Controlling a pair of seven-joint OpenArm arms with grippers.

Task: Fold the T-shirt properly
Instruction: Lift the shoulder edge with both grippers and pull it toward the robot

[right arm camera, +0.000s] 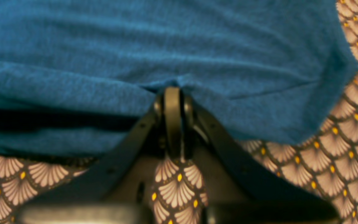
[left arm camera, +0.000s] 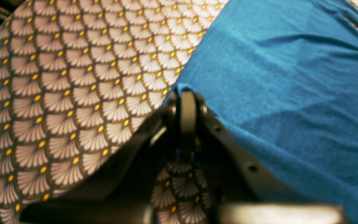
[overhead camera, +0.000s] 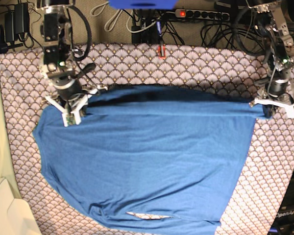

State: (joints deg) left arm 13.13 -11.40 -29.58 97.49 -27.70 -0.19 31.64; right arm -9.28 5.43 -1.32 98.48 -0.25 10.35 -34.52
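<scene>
T-shirt (overhead camera: 147, 166): blue, spread on the scallop-patterned counter (overhead camera: 196, 63). Right tool (overhead camera: 81, 111) at 10 o'clock and left tool (overhead camera: 265, 108) at 2 o'clock are each clamped on its far folded edge.

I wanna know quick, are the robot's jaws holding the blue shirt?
Left gripper: closed, pinching the T-shirt edge.
Right gripper: closed, pinching the T-shirt edge too.

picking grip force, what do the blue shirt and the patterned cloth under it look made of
Blue shirt: looks like soft matte knit, going by its fine heathered texture and loose wrinkles. Patterned cloth: seems a smooth, flat printed fabric, possibly coated; the fibre can't be told.
</scene>
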